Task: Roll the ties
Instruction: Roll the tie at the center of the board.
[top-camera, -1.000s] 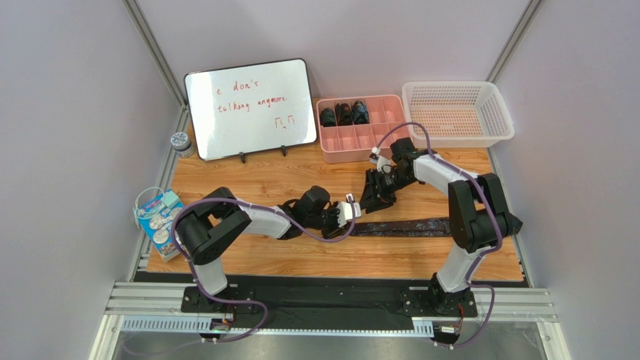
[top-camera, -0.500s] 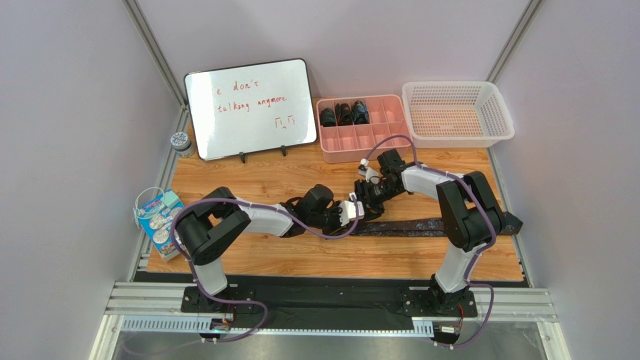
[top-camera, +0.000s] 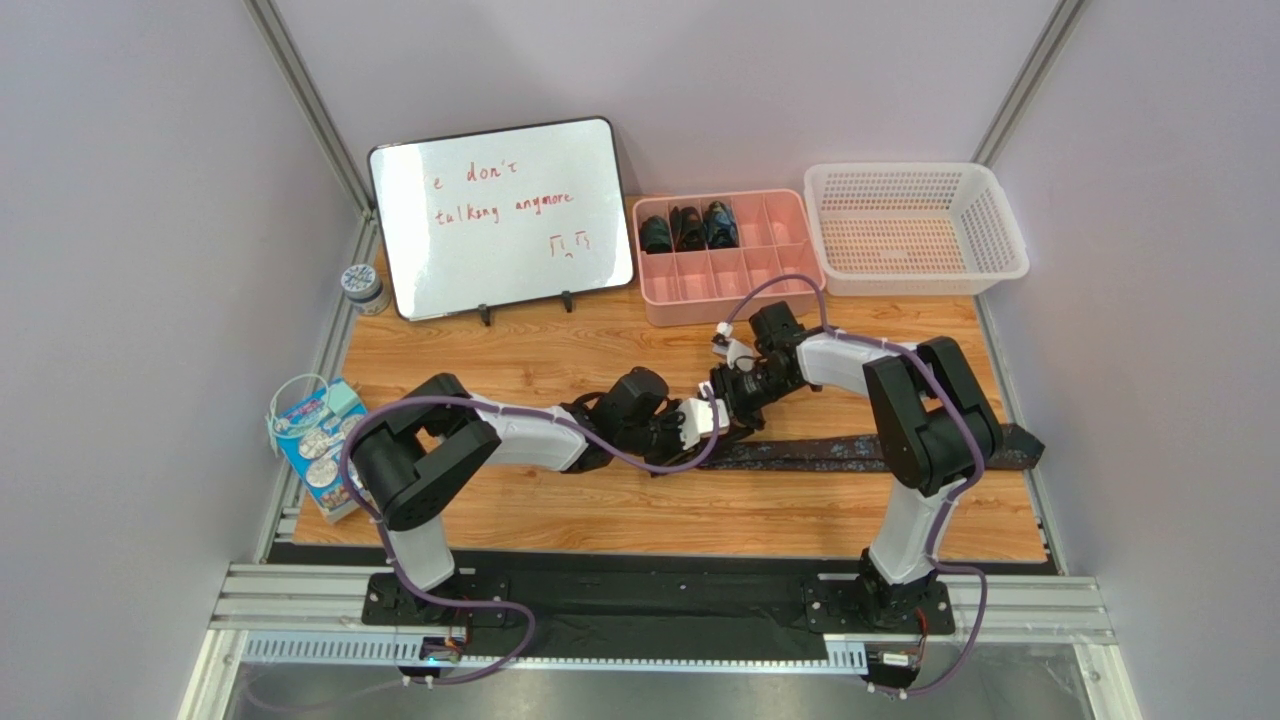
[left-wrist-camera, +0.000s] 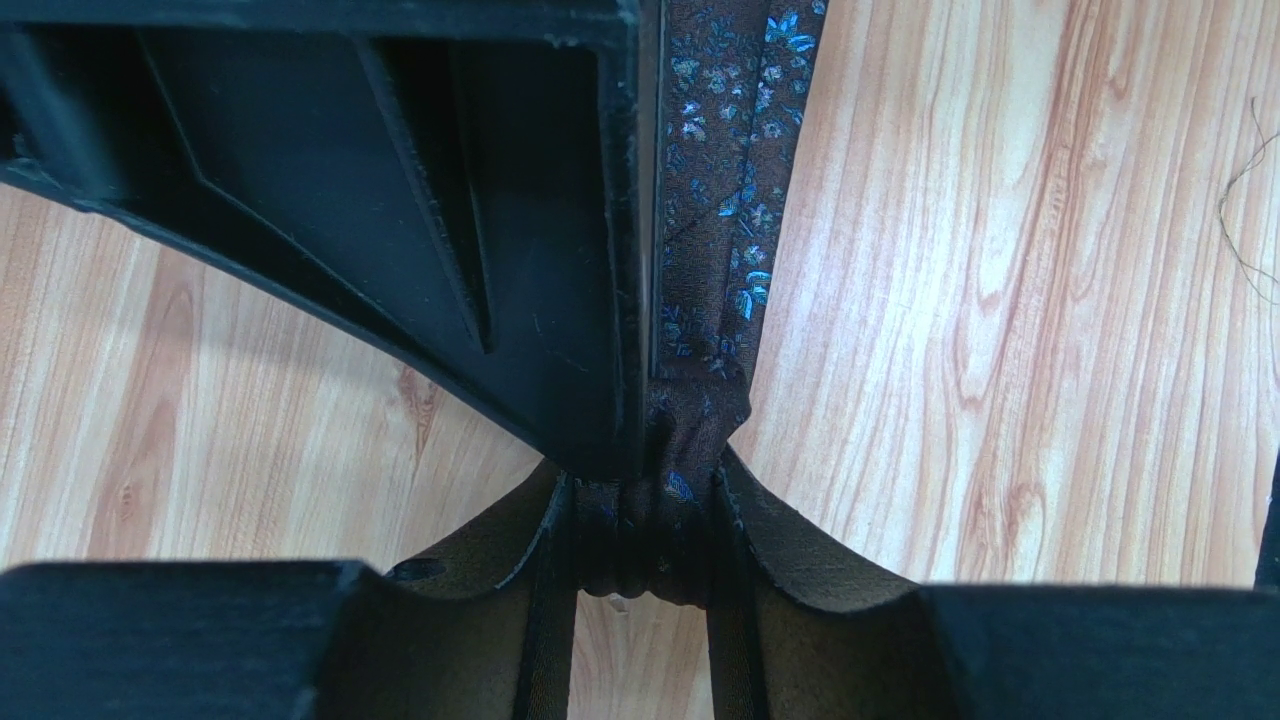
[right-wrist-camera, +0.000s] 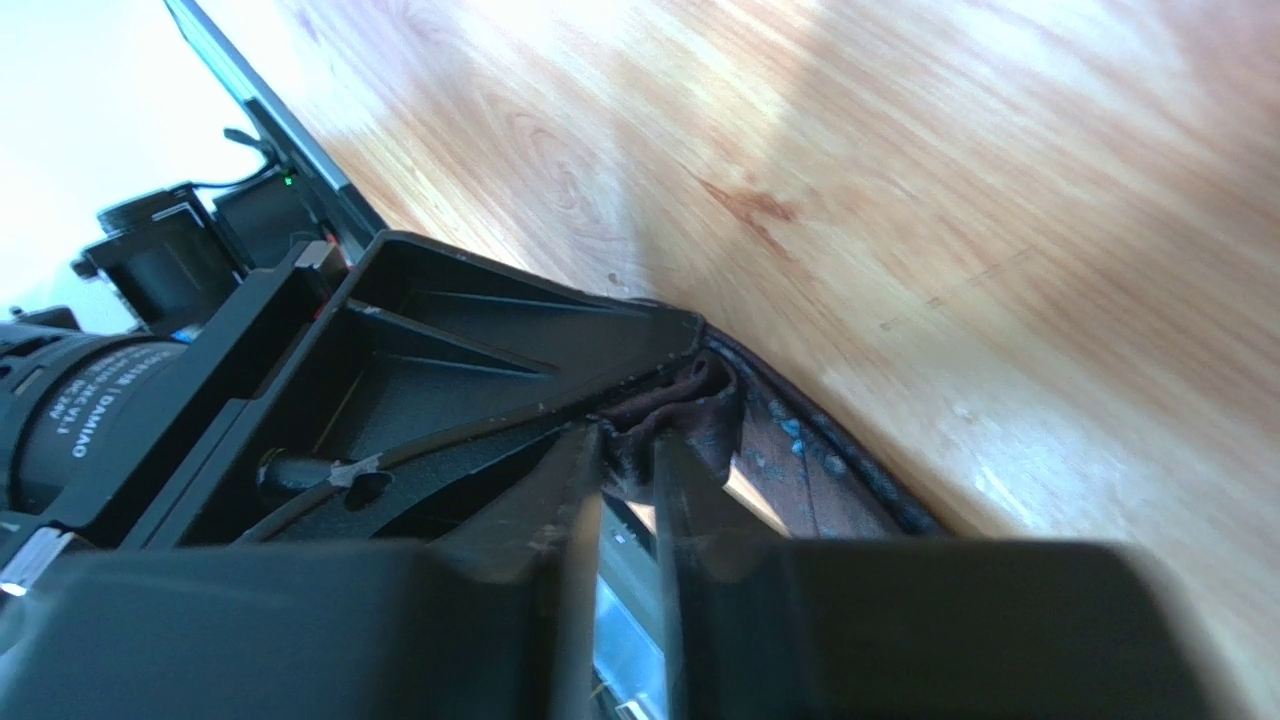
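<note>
Left fingers (top-camera: 700, 426): pinched tight on the bunched narrow end of the tie (left-wrist-camera: 727, 195), low on the table (top-camera: 511, 360). Right fingers (top-camera: 727, 401): just beside them, closed narrow on the same fold. The rest of the tie runs flat to the right, its wide end near the table edge.

Risk: two grips crowd one small bunch. If either twists while the other holds, the fabric likely slips free or the first turn forms loose and crooked. The hard tips could also clash.
</note>
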